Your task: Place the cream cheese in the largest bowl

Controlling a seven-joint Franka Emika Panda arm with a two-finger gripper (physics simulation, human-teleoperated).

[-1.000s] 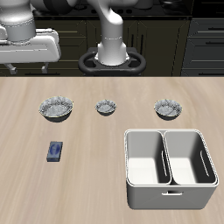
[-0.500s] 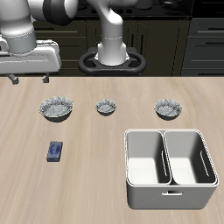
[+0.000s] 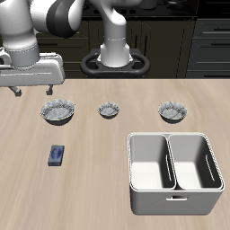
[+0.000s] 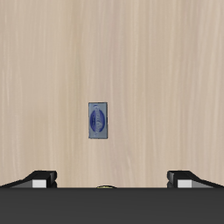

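three bowls (image 3: 57, 110), one box (image 3: 57, 155), one bin (image 3: 174, 172)

pale wood-grain table (image 3: 99, 193), dark cabinets with drawers (image 3: 208, 40) behind, even light

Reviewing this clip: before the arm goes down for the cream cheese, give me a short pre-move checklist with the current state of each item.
1. Cream cheese in the wrist view, lying flat on the table: ok.
2. Gripper open and empty, fingertips spread wide apart: ok.
3. Gripper lined up over the box: cannot tell; in the wrist view the box sits between the fingertips sideways but ahead of them, so the exact offset is unclear.
4. Nothing beside the box to catch the fingers: ok; only bare wood shows around it.
5. Largest bowl upright and empty: ok.
6. Box away from the white bin: ok.
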